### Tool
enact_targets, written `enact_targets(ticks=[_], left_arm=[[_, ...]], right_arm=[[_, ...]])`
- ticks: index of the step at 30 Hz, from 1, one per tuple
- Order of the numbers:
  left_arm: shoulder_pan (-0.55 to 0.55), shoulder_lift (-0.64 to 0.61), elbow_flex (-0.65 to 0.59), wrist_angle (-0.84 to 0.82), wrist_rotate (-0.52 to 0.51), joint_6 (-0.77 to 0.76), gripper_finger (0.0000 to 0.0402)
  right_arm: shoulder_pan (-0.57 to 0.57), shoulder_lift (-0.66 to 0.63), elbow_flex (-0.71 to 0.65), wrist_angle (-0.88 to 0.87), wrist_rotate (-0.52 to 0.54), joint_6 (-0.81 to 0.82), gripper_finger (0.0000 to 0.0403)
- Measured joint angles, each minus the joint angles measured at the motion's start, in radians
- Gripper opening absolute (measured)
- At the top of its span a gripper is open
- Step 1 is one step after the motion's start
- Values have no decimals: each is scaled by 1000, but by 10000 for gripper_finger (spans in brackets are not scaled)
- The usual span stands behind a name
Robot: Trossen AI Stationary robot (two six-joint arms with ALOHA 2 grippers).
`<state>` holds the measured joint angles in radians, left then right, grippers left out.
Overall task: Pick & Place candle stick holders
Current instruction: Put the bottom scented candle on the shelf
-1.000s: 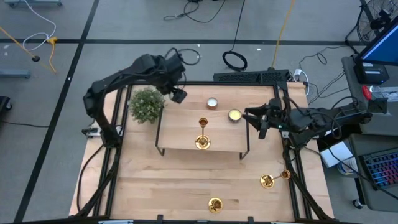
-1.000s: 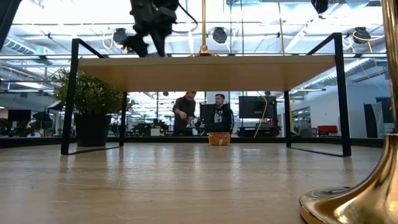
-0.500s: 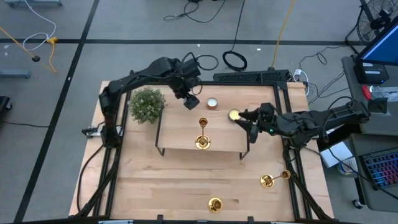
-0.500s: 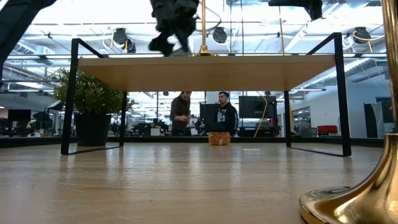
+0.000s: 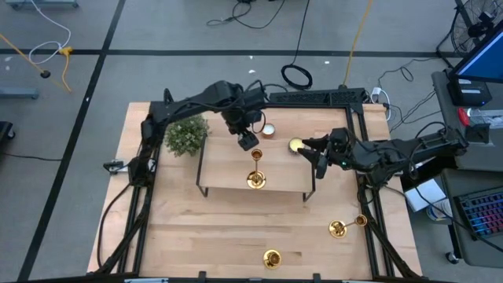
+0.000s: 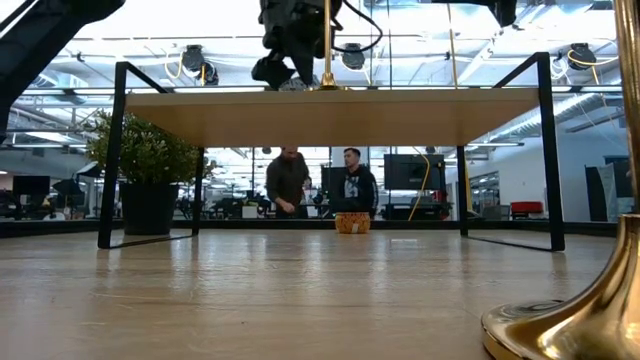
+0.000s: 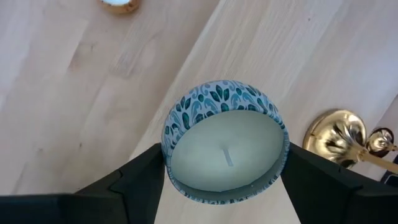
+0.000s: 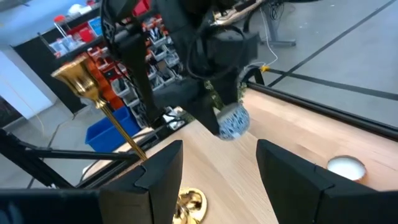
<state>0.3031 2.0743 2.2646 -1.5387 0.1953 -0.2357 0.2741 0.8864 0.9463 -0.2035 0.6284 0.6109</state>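
One gold candle stick holder stands upright on its round base on the raised wooden shelf; it also shows in the low view and the right wrist view. A second holder stands upright at the near right. A third stands near the front edge, its base close to the low camera. My left gripper is shut on a blue-patterned candle tin just left of the shelf's holder. My right gripper is open and empty at the shelf's right end. My left gripper pinches the candle tin by two opposite sides of its round wall between its two fingers. The fingers come from above, pointing down. The tin is lifted clear of the shelf, its open top toward the wrist, and tilted in the right wrist view.
A bushy green plant stands left of the shelf. A white tealight and a yellow one sit at the shelf's far side. The shelf has black metal legs. Two people show in the room behind.
My left gripper has carried the candle tin from beside the plant toward the table's right and near edges, ending over the shelf next to the standing holder. My right gripper has moved a little toward the left, up to the shelf's right end, then held still.
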Motion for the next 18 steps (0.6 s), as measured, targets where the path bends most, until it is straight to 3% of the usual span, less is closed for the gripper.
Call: enact_targets(ticks=[18], left_arm=[[7, 36, 0, 89, 83, 65, 280]], right_arm=[[0, 0, 0, 5, 0, 2, 200]])
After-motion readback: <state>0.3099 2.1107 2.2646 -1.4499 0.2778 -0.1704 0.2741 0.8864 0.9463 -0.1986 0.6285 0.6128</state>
